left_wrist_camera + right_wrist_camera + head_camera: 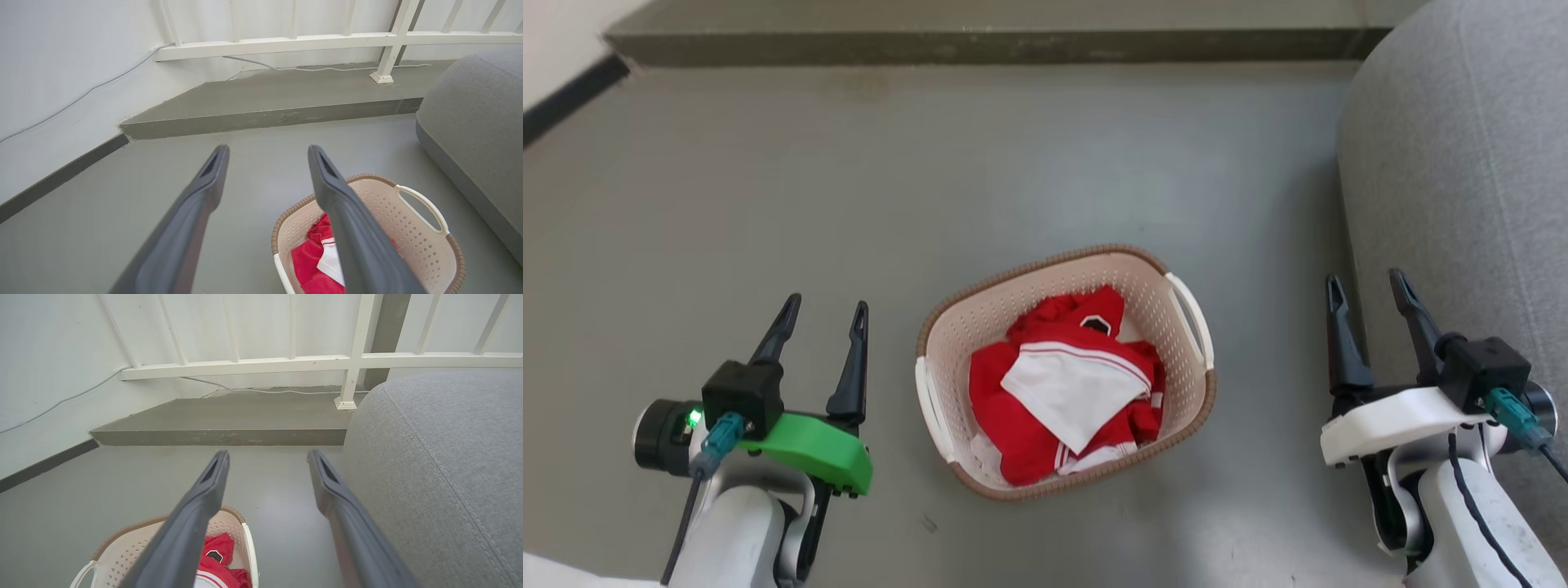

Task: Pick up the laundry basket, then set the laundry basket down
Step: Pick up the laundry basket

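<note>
The laundry basket stands on the grey floor between my arms, cream-white and perforated with a brown rim and white side handles, holding red and white clothes. My left gripper hovers open to the basket's left, clear of it. Open too, my right gripper is off to the basket's right beside a grey cushion. The basket lies low right in the left wrist view, partly behind one finger of that gripper. It lies low left in the right wrist view, below the right gripper.
A large grey upholstered cushion fills the right side, close to my right gripper. A raised concrete step runs along the far side, with a white railing and a cable above it. A white wall with a dark baseboard lies left.
</note>
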Robot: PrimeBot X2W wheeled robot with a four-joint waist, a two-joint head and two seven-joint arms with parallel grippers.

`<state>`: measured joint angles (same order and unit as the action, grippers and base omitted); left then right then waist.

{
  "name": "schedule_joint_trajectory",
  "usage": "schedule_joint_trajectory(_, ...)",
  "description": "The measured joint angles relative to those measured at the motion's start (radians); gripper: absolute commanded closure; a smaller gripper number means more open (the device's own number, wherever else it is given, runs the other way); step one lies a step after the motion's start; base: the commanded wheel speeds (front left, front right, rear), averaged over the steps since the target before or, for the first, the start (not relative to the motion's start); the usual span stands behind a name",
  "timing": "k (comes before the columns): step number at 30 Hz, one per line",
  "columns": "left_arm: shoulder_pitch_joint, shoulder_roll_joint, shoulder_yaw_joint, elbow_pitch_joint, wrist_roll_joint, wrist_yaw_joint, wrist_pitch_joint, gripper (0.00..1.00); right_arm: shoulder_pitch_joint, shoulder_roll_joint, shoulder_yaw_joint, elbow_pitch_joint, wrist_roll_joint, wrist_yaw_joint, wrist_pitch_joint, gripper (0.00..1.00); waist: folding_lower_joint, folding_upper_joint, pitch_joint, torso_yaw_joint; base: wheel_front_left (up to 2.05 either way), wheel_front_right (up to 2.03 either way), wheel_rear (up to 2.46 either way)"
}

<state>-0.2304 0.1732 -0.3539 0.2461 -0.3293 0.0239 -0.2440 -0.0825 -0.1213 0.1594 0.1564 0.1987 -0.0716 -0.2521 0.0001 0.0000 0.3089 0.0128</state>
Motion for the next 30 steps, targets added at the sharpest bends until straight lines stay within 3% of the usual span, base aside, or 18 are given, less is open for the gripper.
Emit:
schedule_joint_trajectory(17, -0.151, -0.012, -0.013, 0.172, -0.080, -0.103, 0.131, 0.00, -0.144, 0.025, 0.006, -0.062, -0.030, 0.000, -0.002, 0.00, 0.0000, 0.0000, 0.241, -0.017, 0.00, 0.00, 0.00)
schedule_joint_trajectory(30, -0.293, -0.018, -0.017, 0.336, -0.137, -0.134, 0.229, 0.00, -0.225, 0.034, 0.009, -0.103, -0.042, -0.001, -0.002, 0.00, 0.0001, 0.0000, 0.406, -0.054, 0.00, 0.00, 0.00)
